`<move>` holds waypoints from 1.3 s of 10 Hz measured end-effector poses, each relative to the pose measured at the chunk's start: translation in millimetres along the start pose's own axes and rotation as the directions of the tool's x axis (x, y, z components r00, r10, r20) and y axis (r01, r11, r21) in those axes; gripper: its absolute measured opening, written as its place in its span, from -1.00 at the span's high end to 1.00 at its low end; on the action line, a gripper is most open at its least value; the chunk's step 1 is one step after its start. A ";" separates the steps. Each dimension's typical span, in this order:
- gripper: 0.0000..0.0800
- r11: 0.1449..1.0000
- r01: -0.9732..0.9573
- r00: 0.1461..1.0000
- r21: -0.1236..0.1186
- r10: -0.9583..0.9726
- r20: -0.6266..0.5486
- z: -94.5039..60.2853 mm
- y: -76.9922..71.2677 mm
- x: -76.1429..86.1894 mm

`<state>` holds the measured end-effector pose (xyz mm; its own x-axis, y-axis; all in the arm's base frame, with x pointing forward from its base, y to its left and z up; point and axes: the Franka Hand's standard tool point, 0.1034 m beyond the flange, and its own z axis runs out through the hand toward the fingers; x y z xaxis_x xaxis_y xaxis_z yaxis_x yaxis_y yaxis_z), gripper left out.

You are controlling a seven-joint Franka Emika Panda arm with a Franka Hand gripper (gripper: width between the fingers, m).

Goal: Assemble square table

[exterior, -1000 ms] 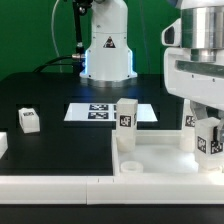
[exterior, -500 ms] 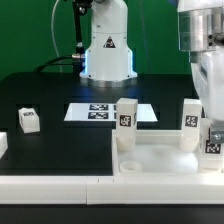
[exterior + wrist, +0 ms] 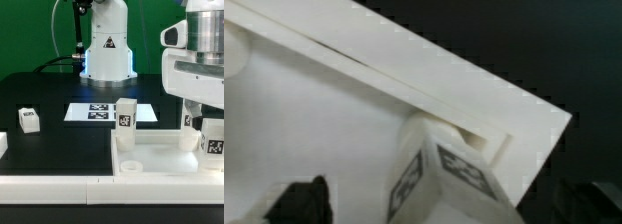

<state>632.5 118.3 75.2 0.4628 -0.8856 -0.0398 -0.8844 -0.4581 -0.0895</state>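
Smooth white plastic panel (image 3: 165, 158) and legs (image 3: 126, 115); matt black tabletop (image 3: 60, 145).

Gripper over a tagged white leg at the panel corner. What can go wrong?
1. The open gripper straddles the stubby white tagged leg, tight against the white plastic square panel's raised rim: a closing finger may catch the rim.
2. A second white leg stands close beside the gripper; it may get knocked.

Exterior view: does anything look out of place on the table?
One leg sits alone on the black table at the exterior view's left, far from the square panel, where the other legs stand upright. Probably just not fitted yet; nothing looks broken.
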 end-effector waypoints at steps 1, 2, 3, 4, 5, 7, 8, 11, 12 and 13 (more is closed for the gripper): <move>-0.59 0.996 0.085 0.996 -0.001 -0.085 -0.002 0.0 0.1 0.6; -0.62 0.979 0.202 0.979 -0.005 -0.202 -0.007 -0.1 0.2 0.8; -0.62 0.908 0.418 0.908 -0.035 -0.419 -0.029 -0.2 -0.3 -0.3; -0.62 0.780 0.623 0.780 -0.063 -0.626 -0.031 -0.2 -2.1 -4.3; -0.62 0.686 0.725 0.686 -0.067 -0.727 -0.017 0.4 -1.5 -5.2; -0.31 0.733 0.678 0.733 -0.063 -0.680 -0.021 0.4 -1.6 -5.2; -0.31 0.742 0.668 0.742 -0.063 -0.670 -0.022 0.4 -1.6 -5.1; 0.29 0.891 0.450 0.891 -0.057 -0.452 -0.043 -1.4 -0.9 1.3; 0.29 0.938 0.344 0.937 -0.050 -0.347 -0.051 -1.4 -1.5 0.2; 0.29 0.978 0.207 0.977 -0.037 -0.208 -0.047 -0.5 -1.5 -1.1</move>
<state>633.3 120.0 75.9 0.6334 -0.7734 0.0270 -0.7713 -0.6337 -0.0588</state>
